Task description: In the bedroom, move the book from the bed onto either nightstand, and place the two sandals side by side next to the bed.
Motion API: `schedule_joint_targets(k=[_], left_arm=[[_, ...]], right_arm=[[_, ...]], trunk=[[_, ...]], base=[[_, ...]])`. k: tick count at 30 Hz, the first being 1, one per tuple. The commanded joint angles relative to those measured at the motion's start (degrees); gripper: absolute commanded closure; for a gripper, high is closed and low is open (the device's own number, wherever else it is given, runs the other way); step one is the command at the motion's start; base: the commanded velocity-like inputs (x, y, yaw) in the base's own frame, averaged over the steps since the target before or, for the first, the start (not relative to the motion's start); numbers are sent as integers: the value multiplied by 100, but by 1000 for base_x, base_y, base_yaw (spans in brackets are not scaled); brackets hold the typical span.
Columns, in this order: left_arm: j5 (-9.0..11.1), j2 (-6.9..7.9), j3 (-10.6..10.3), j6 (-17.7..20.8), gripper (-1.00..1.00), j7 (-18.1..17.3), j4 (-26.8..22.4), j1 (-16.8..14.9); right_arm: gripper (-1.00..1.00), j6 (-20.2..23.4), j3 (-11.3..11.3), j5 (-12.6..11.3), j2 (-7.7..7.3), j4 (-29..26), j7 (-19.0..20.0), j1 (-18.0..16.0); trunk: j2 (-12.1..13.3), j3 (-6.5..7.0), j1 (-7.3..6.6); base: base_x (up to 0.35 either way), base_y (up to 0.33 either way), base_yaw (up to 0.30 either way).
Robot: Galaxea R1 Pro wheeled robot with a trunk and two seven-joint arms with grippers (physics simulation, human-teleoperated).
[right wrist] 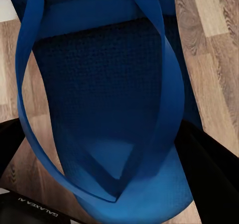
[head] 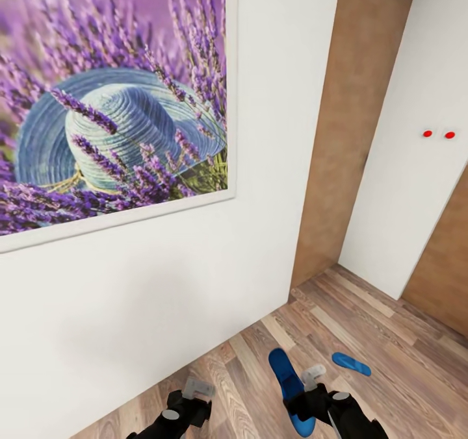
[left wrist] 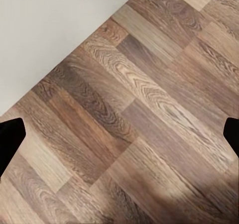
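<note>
Your right gripper [head: 311, 387] grips one bright blue flat flip-flop sandal [head: 286, 374]; left gripper [head: 195, 393] wide, empty. Second blue sandal [head: 351, 363] lies on the wood-plank floor [head: 390, 335]; pairing, book left

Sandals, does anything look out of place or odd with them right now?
Yes. The two are apart: one blue sandal is up off the wooden floor, gripped by the right end effector, while the other sandal lies alone on the floor beyond it. They are not side by side, and no bed is in sight.
</note>
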Motion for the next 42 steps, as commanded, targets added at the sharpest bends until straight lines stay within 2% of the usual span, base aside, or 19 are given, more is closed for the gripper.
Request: schedule_joint_targets(k=[1,15,42], left_arm=[[55,4,-49,25,-100,40,-11,-5],[54,4,-49,22,-100,40,-11,-5],[58,4,-49,16,-100,40,-13,-5]], right_arm=[[100,27,-49,28,9,-17,50,-5],[100,27,-49,28,9,-17,50,-8],[100,27,-49,28,0,-17,65,-7]], trunk=[[-13,-13,7],[-13,-9,7],[-13,61,7]], base=[[268,0,0],[269,0,-35],[31,17,-259]])
